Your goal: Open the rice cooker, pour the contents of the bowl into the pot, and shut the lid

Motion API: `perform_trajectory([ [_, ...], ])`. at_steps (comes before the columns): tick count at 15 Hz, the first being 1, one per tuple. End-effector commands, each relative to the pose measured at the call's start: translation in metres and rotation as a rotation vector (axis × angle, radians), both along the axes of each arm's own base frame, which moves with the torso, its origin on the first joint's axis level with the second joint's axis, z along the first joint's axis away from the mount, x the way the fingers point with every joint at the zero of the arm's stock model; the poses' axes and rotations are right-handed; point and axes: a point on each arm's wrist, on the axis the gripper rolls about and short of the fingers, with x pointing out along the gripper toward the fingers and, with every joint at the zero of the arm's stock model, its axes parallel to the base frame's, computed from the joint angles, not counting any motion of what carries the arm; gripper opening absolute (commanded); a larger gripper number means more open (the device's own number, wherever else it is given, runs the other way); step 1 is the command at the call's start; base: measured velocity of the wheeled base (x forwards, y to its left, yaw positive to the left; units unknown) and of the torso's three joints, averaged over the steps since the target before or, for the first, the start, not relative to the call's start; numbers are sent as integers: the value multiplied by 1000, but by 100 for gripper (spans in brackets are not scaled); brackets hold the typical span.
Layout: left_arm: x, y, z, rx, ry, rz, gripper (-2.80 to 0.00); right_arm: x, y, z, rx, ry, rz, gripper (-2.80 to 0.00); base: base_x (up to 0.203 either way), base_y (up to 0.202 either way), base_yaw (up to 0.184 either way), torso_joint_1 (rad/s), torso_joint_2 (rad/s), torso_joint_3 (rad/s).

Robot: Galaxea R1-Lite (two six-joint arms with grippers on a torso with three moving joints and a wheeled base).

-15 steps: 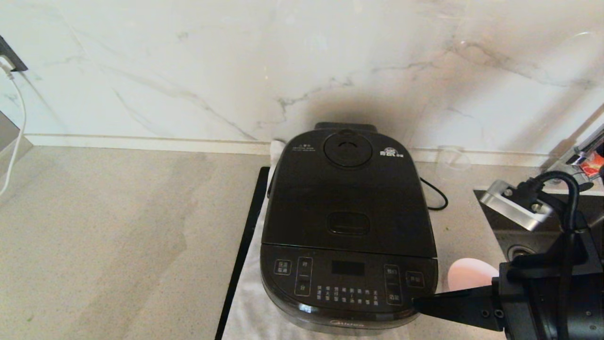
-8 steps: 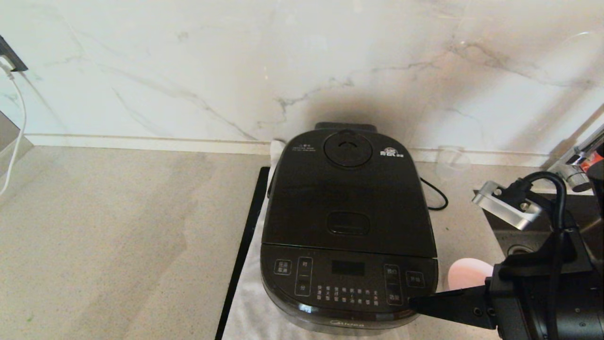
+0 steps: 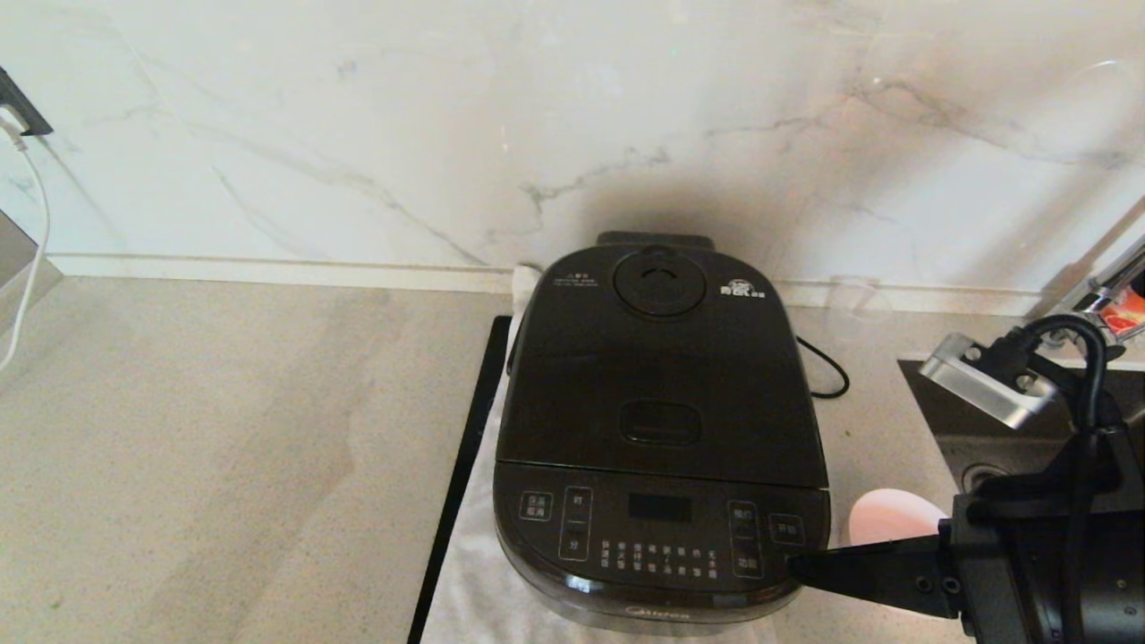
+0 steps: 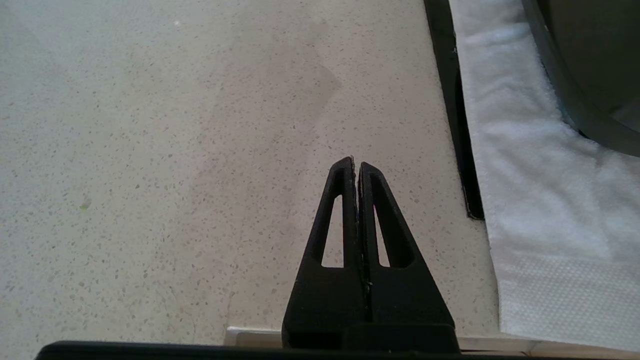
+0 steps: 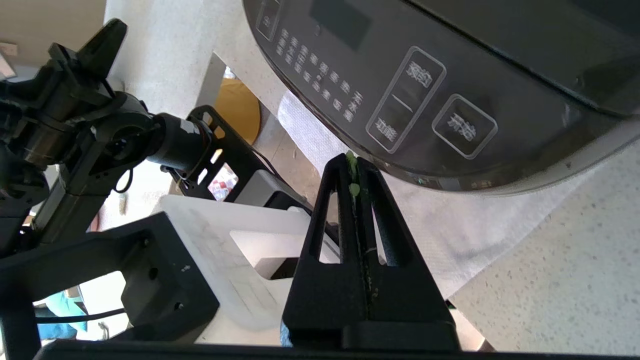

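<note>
The glossy black rice cooker (image 3: 660, 438) stands on the counter with its lid (image 3: 660, 376) down, so the pot is hidden. The latch button (image 3: 660, 422) and the round vent (image 3: 660, 282) face up. Behind my right arm, just right of the cooker, a pinkish-white bowl (image 3: 890, 519) peeks out; its contents are hidden. My right gripper (image 3: 792, 565) is shut, with its tip level with the cooker's front right corner, below the button panel (image 5: 430, 105). A few green bits (image 5: 353, 175) cling between its fingertips. My left gripper (image 4: 356, 162) is shut and empty over bare counter, left of the cooker.
A white cloth (image 3: 474, 581) and a black strip (image 3: 465, 465) lie under the cooker. The steel sink (image 3: 984, 447) and its tap (image 3: 1105, 286) are at the right. A clear glass cup (image 3: 857, 300) stands by the wall. The cooker's cord (image 3: 827, 371) trails right.
My right arm swayed a little to the left and then back to the right. The cooker, its lid and the bowl have not moved.
</note>
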Motion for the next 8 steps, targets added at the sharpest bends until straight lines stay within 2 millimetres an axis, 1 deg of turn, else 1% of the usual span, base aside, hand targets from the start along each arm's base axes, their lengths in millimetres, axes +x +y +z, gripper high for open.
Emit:
perform_trajectory([
  [1,0,0,0,0,0,0,-280,-1,-3,0,3,1,-10,-280,0,0,0,0,0,0],
  [8,0,0,0,0,0,0,-280,-2,-12,2,15,-12,-39,-280,0,0,0,0,0,0],
])
